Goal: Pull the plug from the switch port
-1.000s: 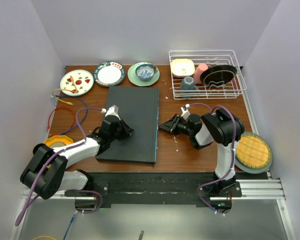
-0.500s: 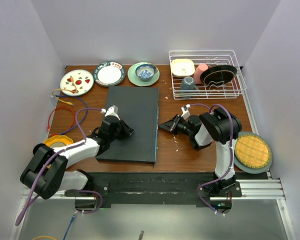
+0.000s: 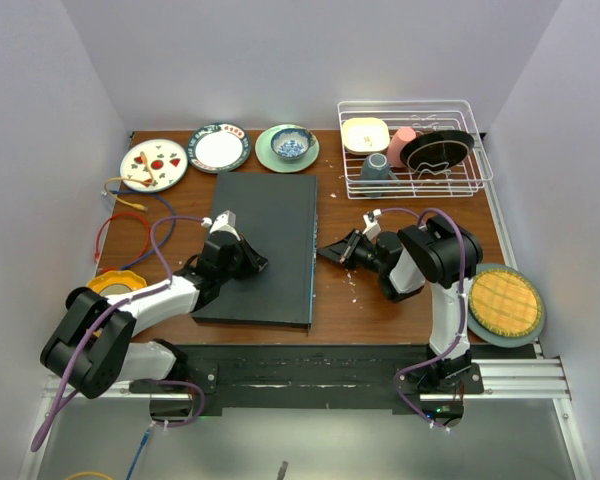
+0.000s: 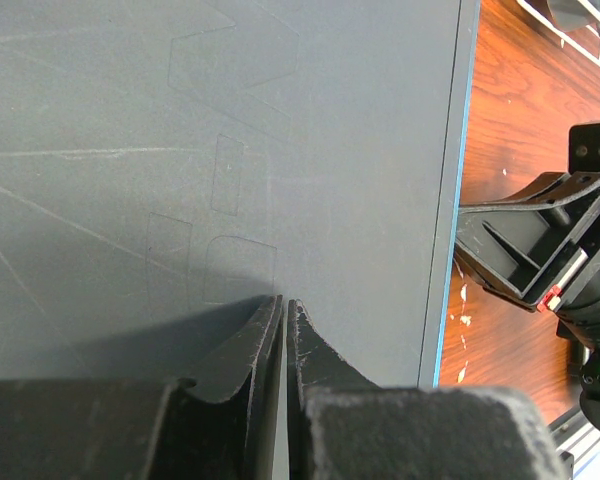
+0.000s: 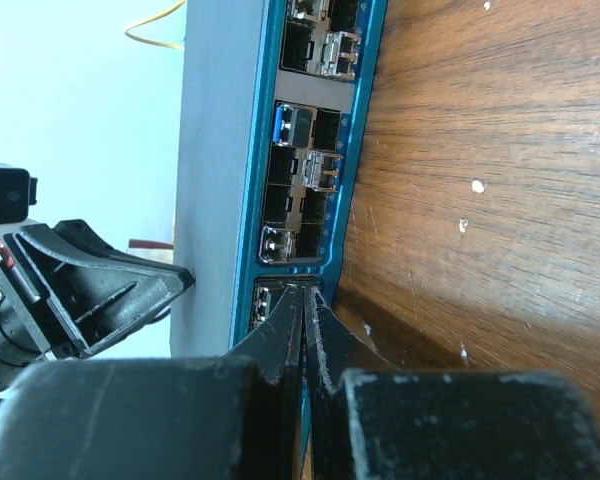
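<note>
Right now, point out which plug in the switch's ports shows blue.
The blue-tipped plug, topmost in the middle port block, right wrist view; the others along the switch look plain silver.

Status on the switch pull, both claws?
Left claw shut, tips on switch top. Right claw shut at port row; plug grip hidden. No obstruction seen.

One switch [image 3: 263, 245], one dish rack [image 3: 410, 103]

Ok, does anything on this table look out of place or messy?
Small white specks lie scattered on the wooden table just right of the switch, like crumbs or debris. Loose coloured cables sprawl near the left edge. Nothing looks damaged.
</note>
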You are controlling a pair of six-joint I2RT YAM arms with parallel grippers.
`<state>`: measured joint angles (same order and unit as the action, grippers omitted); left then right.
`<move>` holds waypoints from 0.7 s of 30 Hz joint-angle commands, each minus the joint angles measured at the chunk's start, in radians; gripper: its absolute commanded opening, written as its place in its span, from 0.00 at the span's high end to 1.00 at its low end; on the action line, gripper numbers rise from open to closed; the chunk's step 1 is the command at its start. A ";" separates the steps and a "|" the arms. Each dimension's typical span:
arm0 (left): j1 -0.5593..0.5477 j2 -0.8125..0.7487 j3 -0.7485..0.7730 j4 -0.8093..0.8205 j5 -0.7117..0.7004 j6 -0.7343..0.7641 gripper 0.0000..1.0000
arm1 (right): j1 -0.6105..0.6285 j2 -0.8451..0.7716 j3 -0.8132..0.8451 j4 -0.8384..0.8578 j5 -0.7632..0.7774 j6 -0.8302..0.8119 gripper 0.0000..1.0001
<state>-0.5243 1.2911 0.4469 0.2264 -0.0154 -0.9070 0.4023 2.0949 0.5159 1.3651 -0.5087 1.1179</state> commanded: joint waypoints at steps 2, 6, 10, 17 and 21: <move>-0.002 0.027 -0.031 -0.081 0.005 0.011 0.89 | 0.024 -0.015 -0.020 0.031 0.082 -0.029 1.00; 0.000 0.025 -0.031 -0.082 0.005 0.011 0.89 | 0.021 -0.033 -0.037 0.034 0.102 -0.027 1.00; -0.002 0.027 -0.031 -0.084 0.002 0.011 0.89 | 0.016 -0.062 -0.063 0.032 0.121 -0.027 1.00; 0.000 0.025 -0.031 -0.087 -0.003 0.007 0.89 | 0.003 -0.140 -0.099 -0.003 0.147 -0.044 1.00; 0.000 0.025 -0.033 -0.085 -0.001 0.007 0.89 | -0.003 -0.154 -0.106 -0.011 0.147 -0.047 1.00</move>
<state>-0.5240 1.2911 0.4469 0.2272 -0.0151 -0.9073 0.4114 1.9865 0.4271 1.3201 -0.3801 1.0977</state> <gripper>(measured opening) 0.114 0.009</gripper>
